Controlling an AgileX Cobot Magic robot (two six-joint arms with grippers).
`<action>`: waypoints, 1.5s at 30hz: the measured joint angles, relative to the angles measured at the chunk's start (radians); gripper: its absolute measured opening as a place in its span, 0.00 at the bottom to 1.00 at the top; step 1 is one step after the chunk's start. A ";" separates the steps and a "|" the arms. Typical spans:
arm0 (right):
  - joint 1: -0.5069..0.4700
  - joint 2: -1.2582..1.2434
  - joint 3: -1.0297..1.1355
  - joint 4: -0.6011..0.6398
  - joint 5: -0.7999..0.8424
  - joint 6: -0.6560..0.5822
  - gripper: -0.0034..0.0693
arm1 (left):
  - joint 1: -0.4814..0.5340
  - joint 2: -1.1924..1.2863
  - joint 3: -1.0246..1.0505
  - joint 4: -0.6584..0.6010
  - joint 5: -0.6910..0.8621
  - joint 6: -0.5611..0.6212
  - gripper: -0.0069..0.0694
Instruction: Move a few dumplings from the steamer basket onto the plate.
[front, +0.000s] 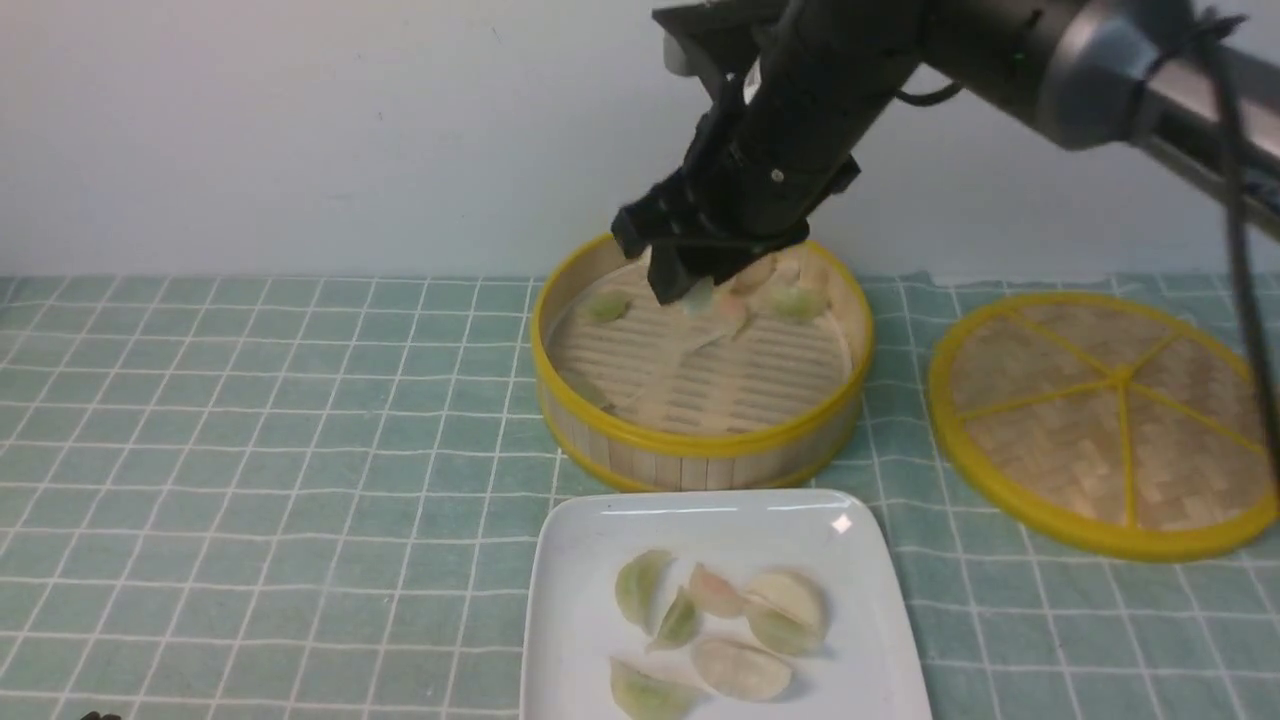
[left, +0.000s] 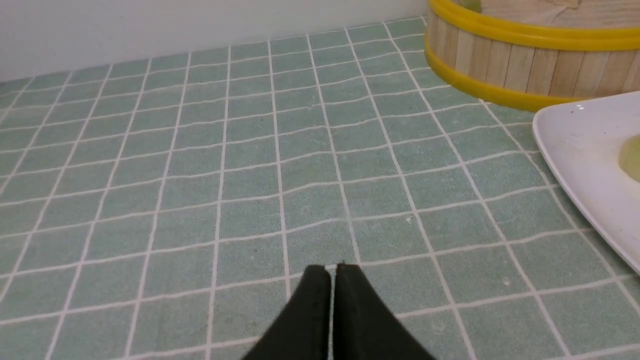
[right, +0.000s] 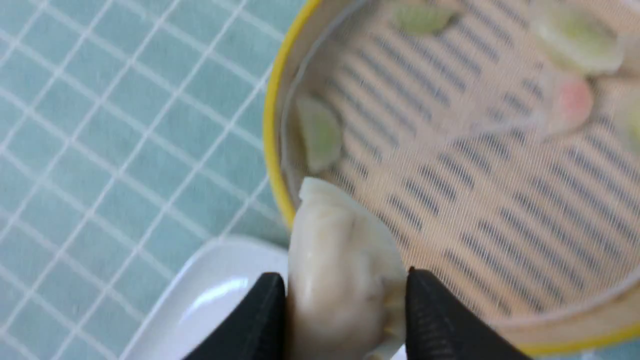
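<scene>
1. At the near edge, the left tool (left: 334, 272) is hovering over the worktop (front: 250, 450), its tips pressing together and gripping nothing, above a green cloth with a white grid.
2. In the foreground, the white square plate (front: 560, 600) is holding seven dumplings (front: 740, 670), green, cream and pinkish. Two on its right side are overlapping, a greenish one (front: 783, 632) lying against a cream one (front: 795, 592).
3. To the right, the woven lid (front: 1180, 420) is lying flat on the cloth, showing its yellow rim and spokes and resting apart from the steamer basket (front: 700, 465).
4. Just beyond the plate, the bamboo basket is standing with its yellow-rimmed mouth facing up. Inside, one green dumpling (front: 585, 388) is resting beside the left wall, while another green one (front: 607, 305) is sitting farther back. More dumplings, including a pinkish one (front: 735, 310) and a light green one (front: 797, 300), are gathering toward the far right.
5. Above the basket, the right tool (right: 345, 290) is clasping a pale dumpling (right: 335, 270) between its fingers, the arm reaching in from the upper right.
6. Behind the scene, a plain pale wall (front: 300, 130) is forming the backdrop.
</scene>
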 joint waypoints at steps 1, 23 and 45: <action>0.000 -0.008 0.016 -0.001 0.000 0.000 0.44 | 0.000 0.000 0.000 0.000 0.000 0.000 0.08; 0.020 -0.078 0.541 -0.127 -0.107 0.141 0.75 | 0.000 0.000 0.000 0.000 0.000 0.000 0.08; 0.020 -1.350 0.914 -0.248 -0.463 0.228 0.03 | 0.000 0.000 0.000 0.000 0.000 0.000 0.08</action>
